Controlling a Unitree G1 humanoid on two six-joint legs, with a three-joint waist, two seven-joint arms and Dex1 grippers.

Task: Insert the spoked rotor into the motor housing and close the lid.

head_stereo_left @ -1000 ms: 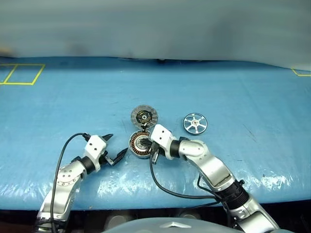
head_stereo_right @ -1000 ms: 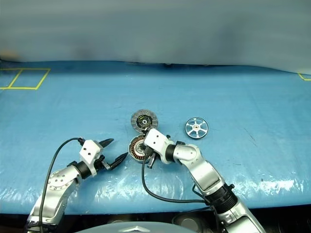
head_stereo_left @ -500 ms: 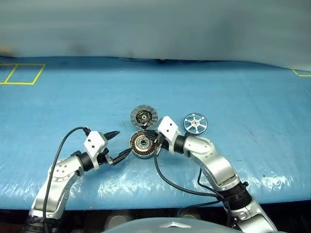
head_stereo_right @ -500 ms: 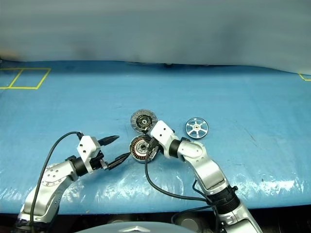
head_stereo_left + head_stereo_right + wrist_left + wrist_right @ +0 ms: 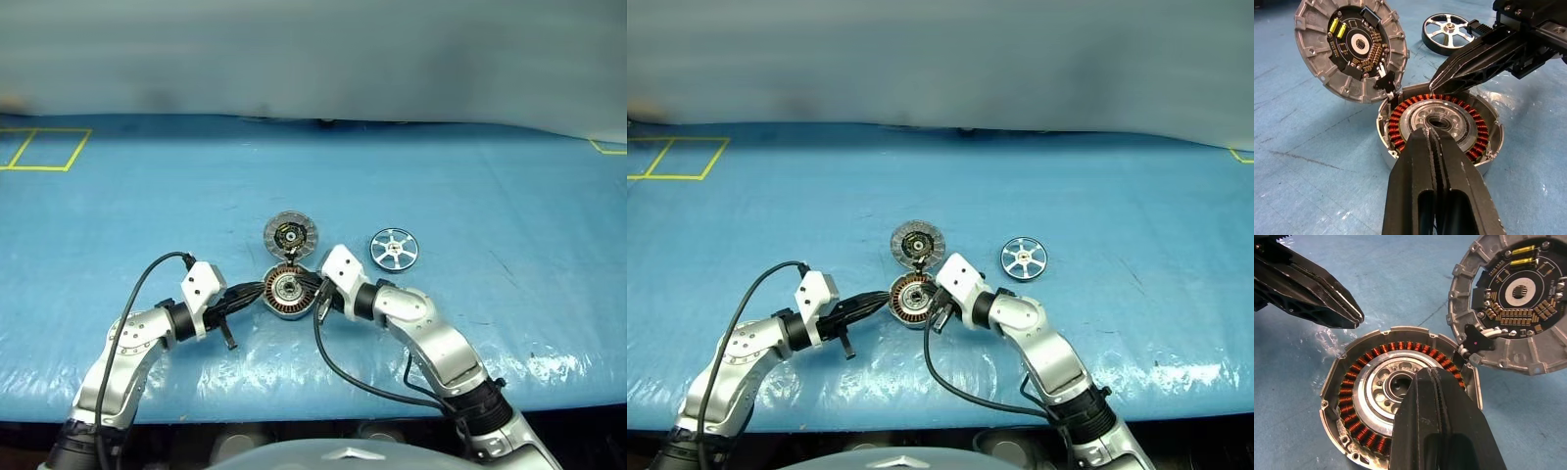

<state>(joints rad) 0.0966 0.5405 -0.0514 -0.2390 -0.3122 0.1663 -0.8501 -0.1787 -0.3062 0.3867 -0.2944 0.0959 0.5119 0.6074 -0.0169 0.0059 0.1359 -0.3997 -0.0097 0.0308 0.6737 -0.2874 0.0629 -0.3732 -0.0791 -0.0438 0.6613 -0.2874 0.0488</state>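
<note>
The motor housing (image 5: 285, 293) lies open on the blue table, its copper windings ringing a silver hub (image 5: 1437, 120). Its lid (image 5: 291, 235) is folded back on the far side, ribbed face and dark centre up (image 5: 1508, 298). To the right, apart from both, rests the spoked rotor (image 5: 394, 249), which nothing holds. My left gripper (image 5: 263, 288) is shut and empty, its tips (image 5: 1431, 131) over the housing's left side near the hub. The right gripper (image 5: 312, 287) is shut and empty too, its tips (image 5: 1430, 372) over the housing's right side.
The table is covered in blue cloth (image 5: 490, 196). A yellow tape square (image 5: 44, 149) marks the far left and a yellow corner (image 5: 607, 147) the far right. Black cables loop from both wrists toward the table's near edge.
My left gripper has gone from wide open to shut and swung right until its tips are over the housing. The right gripper has drawn back slightly to the right and stays shut.
</note>
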